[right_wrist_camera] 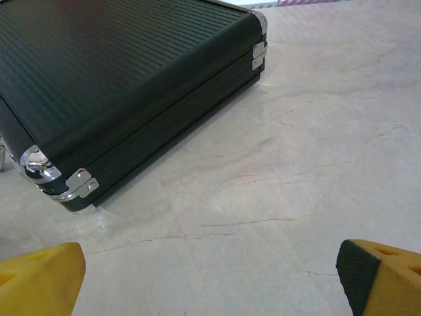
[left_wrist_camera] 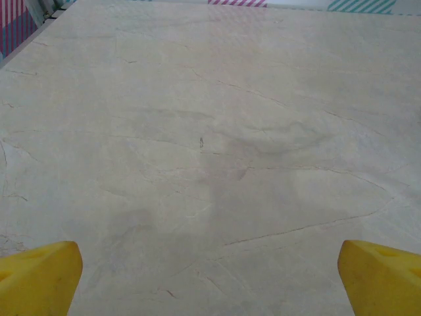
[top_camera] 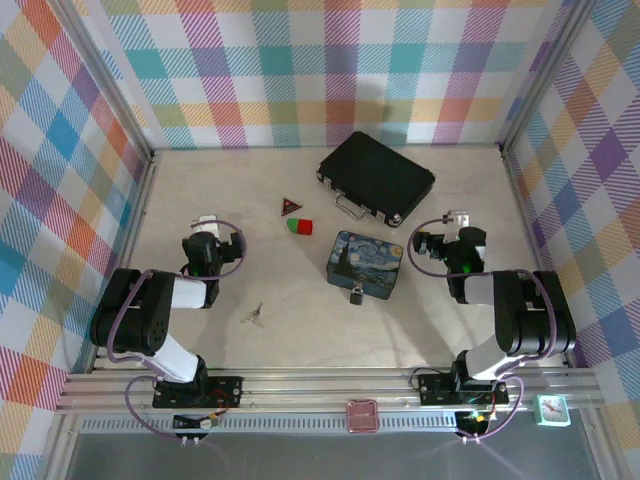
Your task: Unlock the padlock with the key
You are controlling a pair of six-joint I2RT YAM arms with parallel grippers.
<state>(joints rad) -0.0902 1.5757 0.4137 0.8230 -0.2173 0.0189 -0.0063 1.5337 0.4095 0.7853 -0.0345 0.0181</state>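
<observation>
The tiny dark padlock (top_camera: 356, 295) lies against the near edge of the painted blue tin (top_camera: 365, 263), mid-table. The small silvery key (top_camera: 254, 316) rests flat on the table, left of the padlock and nearer the front. My left gripper (top_camera: 206, 224) is folded back over the left side, behind and left of the key. In the left wrist view its yellow fingertips (left_wrist_camera: 39, 276) stand wide apart, so my left gripper (left_wrist_camera: 210, 283) is open over bare table. My right gripper (top_camera: 452, 220) hovers right of the tin. In the right wrist view my right gripper (right_wrist_camera: 210, 283) is open with nothing between its fingers.
A black briefcase (top_camera: 376, 178) with silver corners lies at the back, its near corner (right_wrist_camera: 62, 181) just ahead of the right gripper. A red-and-green block (top_camera: 299, 227) and a dark red triangle (top_camera: 291, 207) sit left of the tin. Plaid walls enclose the table.
</observation>
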